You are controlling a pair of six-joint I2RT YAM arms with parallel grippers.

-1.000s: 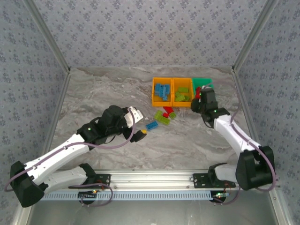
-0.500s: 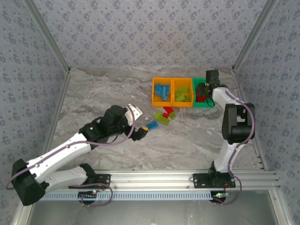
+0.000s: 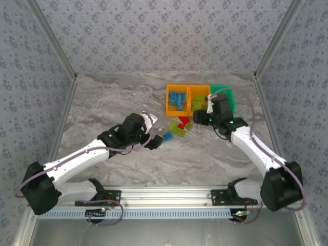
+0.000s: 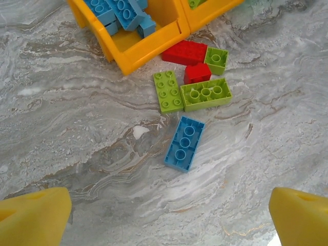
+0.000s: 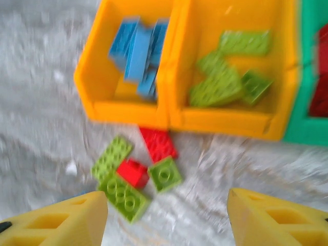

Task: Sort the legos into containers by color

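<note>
The left gripper (image 4: 166,218) hangs with jaws spread wide over a lone blue brick (image 4: 184,143) on the table (image 4: 66,118). The right gripper (image 5: 166,220) — jaws apart, empty — hovers above loose red and lime legos (image 5: 132,173) lying just beside two orange bins (image 5: 171,120), which hold blue and lime pieces.

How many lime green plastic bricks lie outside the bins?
3, clustered before the orange plastic bins: a long lime brick nearest the loose blue brick, a shorter lime brick beside it, a small square lime brick beside the red bricks.
</note>
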